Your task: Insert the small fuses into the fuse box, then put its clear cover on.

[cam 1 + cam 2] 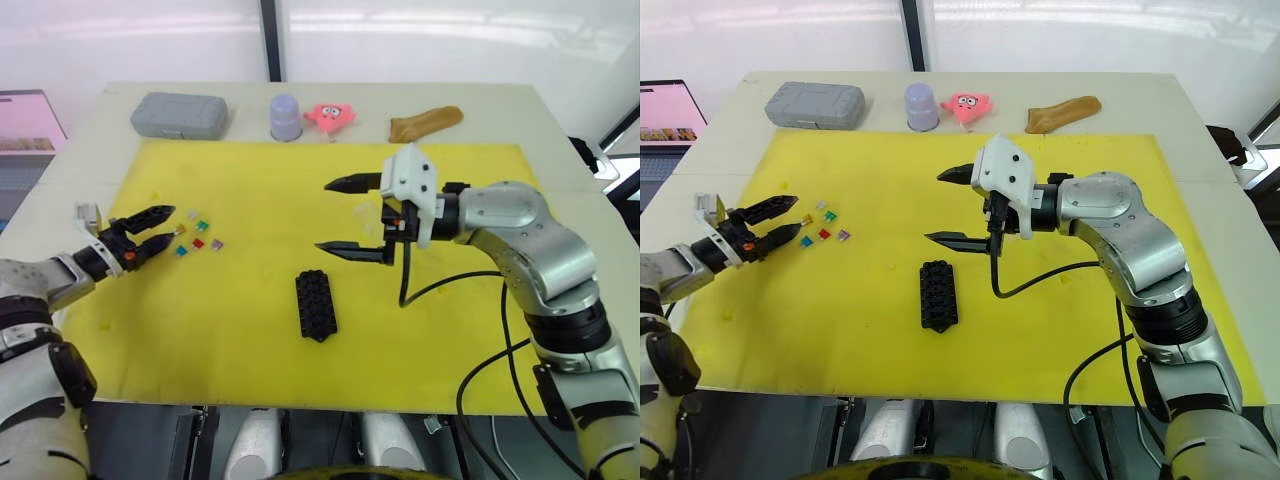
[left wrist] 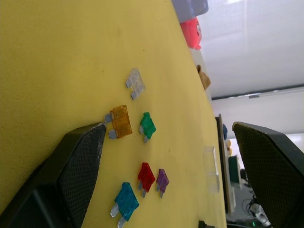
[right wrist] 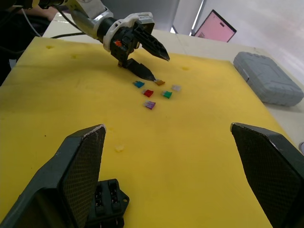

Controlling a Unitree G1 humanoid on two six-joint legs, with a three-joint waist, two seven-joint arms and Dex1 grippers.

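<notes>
Tabletop scene at the outset of fuse insertion. The small black rectangular plastic fuse box (image 1: pixel 316 304) lies on the yellow foam mat (image 1: pixel 450 350), near its front edge, with its slots apparently empty. The small coloured plastic blade fuses (image 2: pixel 142 156) (orange, green, red, purple, teal and one clear-grey) lie loose in a cluster on the mat, well apart from the box toward the robot's left. The left gripper (image 1: pixel 158 229) is low over the mat beside the cluster, jaws apart, one fingertip just beside the orange fuse (image 2: pixel 121 121); it holds nothing. The right gripper (image 1: pixel 355 217) hovers above the mat beyond the box, jaws wide apart and empty. The small transparent rectangular cover (image 2: pixel 210 167) lies on the mat, faintly visible near the right gripper. By appearance, no fuse is seated and the cover is off: all insertions and the covering remain.
</notes>
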